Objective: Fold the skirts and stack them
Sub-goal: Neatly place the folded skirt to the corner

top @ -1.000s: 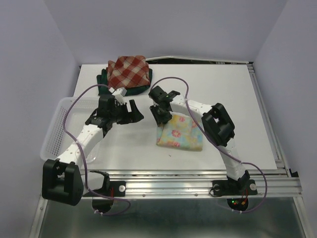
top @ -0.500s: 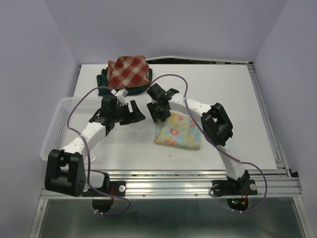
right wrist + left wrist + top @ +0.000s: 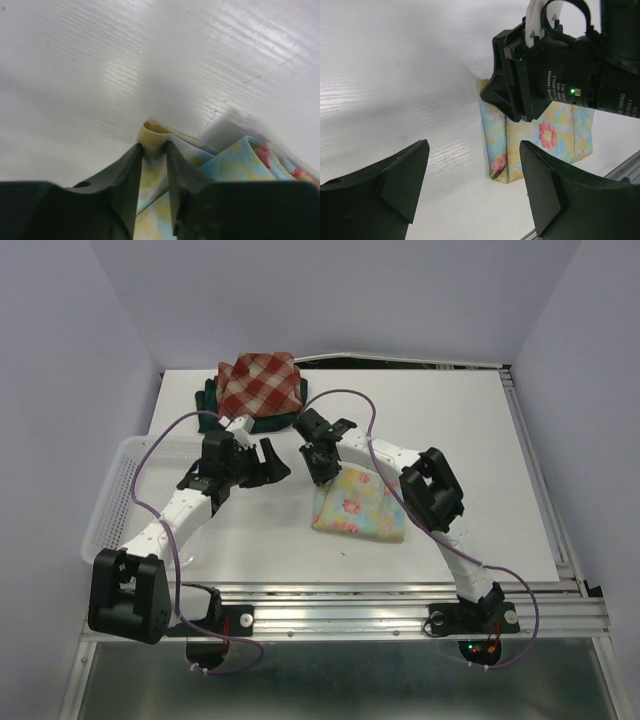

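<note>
1. Centrally placed: one pastel floral skirt (image 3: 360,505), folded, lying on the white table (image 3: 470,440).
2. At that skirt's far-left corner: the right gripper (image 3: 322,472), clenched on a bunched fold of the hem. Only the right wrist view shows the fingers (image 3: 125,175) pinching the cloth.
3. Just left of the pastel floral skirt: the left gripper (image 3: 255,462), jaws spread, grasping nothing. Its wrist view shows bare table between the fingers, with the right gripper's black body covering the skirt's upper part.
4. Far-left of the pastel floral skirt, well apart: one red-and-cream plaid skirt (image 3: 260,383) lying on one dark plaid skirt (image 3: 208,400), of which only the edges show.
5. Left of the pastel floral skirt: one white mesh basket (image 3: 118,465), partly crossed by the left arm.
6. Count: three skirts, two arms.
</note>
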`<state>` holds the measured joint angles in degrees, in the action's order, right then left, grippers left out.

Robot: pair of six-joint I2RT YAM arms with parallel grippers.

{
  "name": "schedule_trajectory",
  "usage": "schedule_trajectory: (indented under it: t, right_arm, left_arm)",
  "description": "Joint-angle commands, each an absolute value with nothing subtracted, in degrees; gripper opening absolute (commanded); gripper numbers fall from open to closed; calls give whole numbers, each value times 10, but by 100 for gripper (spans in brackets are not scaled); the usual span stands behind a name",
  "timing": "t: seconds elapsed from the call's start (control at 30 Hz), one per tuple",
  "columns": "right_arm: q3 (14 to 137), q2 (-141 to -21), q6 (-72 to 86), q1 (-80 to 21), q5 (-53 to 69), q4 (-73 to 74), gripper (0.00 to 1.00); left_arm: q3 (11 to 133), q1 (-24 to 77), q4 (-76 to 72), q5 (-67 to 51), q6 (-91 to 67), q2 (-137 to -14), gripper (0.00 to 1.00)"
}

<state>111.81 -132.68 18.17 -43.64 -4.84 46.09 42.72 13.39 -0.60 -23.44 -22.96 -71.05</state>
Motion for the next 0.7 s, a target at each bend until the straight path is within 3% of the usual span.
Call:
schedule_trajectory:
  t: [0.0, 0.17, 0.67]
  right_arm:
    - [1136, -1365, 189, -445, -43, 475, 22]
    - [1159, -1347, 190, -423, 18, 475, 1]
    - [1178, -1276, 208, -384, 127, 463, 1]
  left_arm:
    - [412, 134, -11, -224, -221, -714, 84]
    - [373, 134, -68, -388, -202, -719, 95]
    - [403, 191, -150, -387, -225, -846, 99]
